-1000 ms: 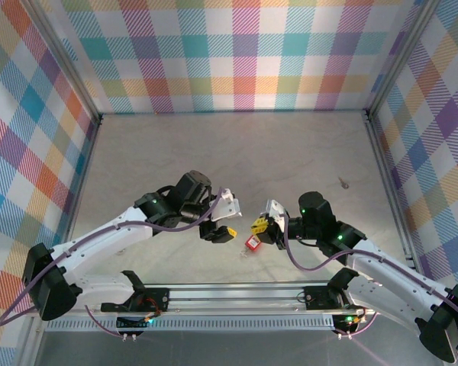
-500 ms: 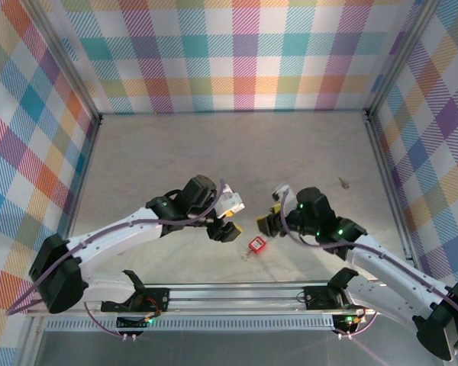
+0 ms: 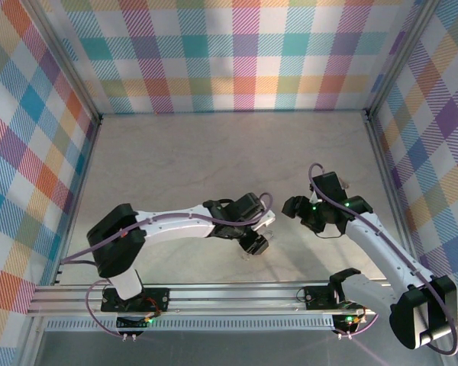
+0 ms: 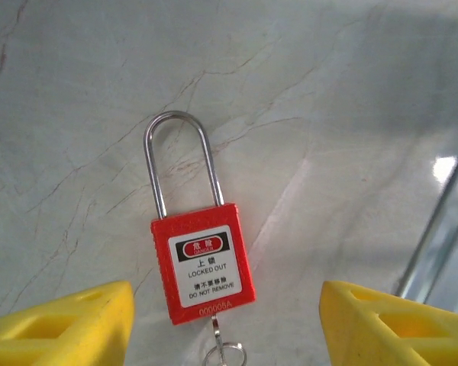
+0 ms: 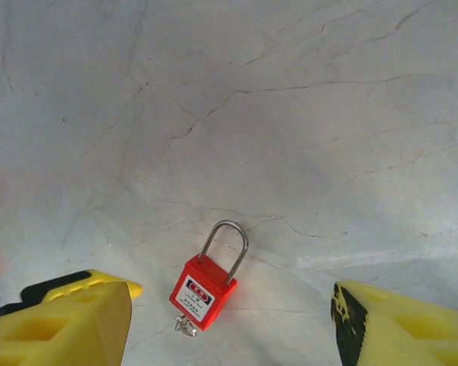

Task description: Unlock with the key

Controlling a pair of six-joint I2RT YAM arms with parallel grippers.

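A red padlock (image 4: pixel 202 263) lies flat on the pale marble table (image 4: pixel 328 99), label up, with its steel shackle (image 4: pixel 179 156) seated in the body. A key (image 4: pixel 217 343) with a ring sticks out of its bottom. My left gripper (image 4: pixel 229 328) hovers over it, open, one yellow fingertip on each side and touching nothing. In the top view the left gripper (image 3: pixel 256 244) covers the padlock. My right gripper (image 3: pixel 296 207) hangs to the right of it, open and empty. The right wrist view shows the padlock (image 5: pixel 202 290) and key (image 5: pixel 185 328) between the open right gripper (image 5: pixel 229 324).
An aluminium rail (image 3: pixel 229 293) runs along the near table edge, and shows as a rail (image 4: pixel 443 229) just right of the padlock. Plaid walls (image 3: pixel 244 53) enclose the table. A small dark mark (image 3: pixel 342 181) sits at the right.
The right gripper opened; that arm drew back to the right. The left arm swung right to hover over the padlock.
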